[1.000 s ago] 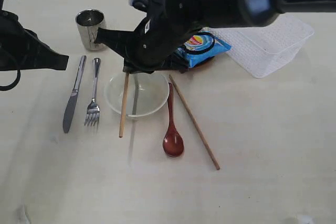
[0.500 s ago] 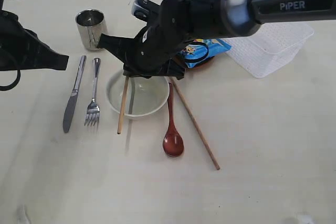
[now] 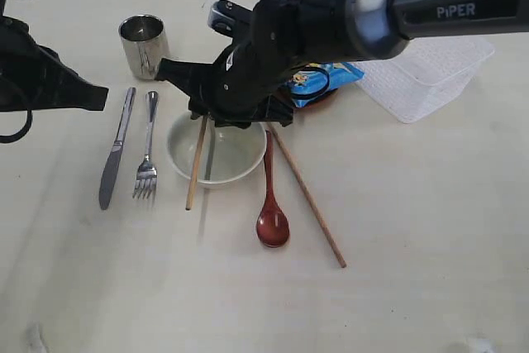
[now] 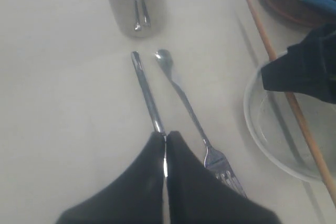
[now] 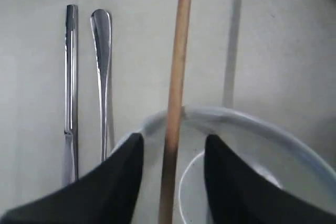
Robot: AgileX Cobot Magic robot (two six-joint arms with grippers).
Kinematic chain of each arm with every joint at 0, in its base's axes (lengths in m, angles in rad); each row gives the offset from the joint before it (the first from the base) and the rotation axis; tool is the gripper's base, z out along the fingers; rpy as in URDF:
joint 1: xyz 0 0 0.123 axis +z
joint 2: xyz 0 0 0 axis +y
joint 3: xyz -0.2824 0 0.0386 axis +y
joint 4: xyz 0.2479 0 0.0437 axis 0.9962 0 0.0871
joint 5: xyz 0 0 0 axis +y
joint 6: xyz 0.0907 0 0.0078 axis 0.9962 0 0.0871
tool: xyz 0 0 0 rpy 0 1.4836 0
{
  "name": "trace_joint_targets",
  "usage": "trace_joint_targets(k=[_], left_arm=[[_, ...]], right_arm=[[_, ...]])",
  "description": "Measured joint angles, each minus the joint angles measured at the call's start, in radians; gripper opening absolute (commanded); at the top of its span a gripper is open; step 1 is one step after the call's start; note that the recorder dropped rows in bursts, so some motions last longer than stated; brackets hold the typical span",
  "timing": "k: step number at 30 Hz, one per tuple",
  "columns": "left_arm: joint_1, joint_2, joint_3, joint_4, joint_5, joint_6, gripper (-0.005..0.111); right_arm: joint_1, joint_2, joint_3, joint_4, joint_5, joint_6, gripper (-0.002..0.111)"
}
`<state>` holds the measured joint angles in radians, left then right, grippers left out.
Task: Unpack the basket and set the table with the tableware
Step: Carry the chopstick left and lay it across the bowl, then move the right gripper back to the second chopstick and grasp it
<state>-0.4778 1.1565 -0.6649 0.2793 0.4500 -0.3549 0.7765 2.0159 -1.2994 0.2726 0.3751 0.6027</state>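
Observation:
My right gripper [image 3: 201, 112] [image 5: 173, 139] hangs open over the far rim of the white bowl [image 3: 223, 155] [image 5: 252, 129]. A wooden chopstick [image 3: 195, 167] [image 5: 177, 61] runs between its fingers, touching neither, and rests across the bowl's rim with its near end clear of the table [image 3: 397, 237]. The other chopstick [image 3: 307, 196] and the reddish spoon [image 3: 271, 204] lie right of the bowl. Knife [image 3: 114, 150] [image 4: 147, 90], fork [image 3: 149, 150] [image 4: 186, 108] and steel cup [image 3: 142, 43] [image 4: 134, 1] are on the left. My left gripper [image 3: 92, 97] [image 4: 165, 136] is shut and empty, above the knife.
The white basket [image 3: 426, 68] stands at the back right, seemingly with nothing in it. A blue crisp packet [image 3: 322, 78] lies on a brown plate [image 4: 294, 17] behind the bowl, partly hidden by the right arm.
The right gripper's jaws have parted and let go of the chopstick, which now leans on the bowl's rim. The left arm has not moved.

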Motion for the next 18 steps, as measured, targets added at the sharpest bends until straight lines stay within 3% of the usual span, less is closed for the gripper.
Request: trace_joint_targets(k=[10, 18], left_arm=[[0.000, 0.000, 0.000, 0.000, 0.000, 0.000, 0.000], [0.000, 0.000, 0.000, 0.000, 0.000, 0.000, 0.000]], right_arm=[[0.000, -0.127, 0.000, -0.021, 0.052, -0.070, 0.049], [0.000, -0.341, 0.000, -0.333, 0.295, -0.014, 0.049]])
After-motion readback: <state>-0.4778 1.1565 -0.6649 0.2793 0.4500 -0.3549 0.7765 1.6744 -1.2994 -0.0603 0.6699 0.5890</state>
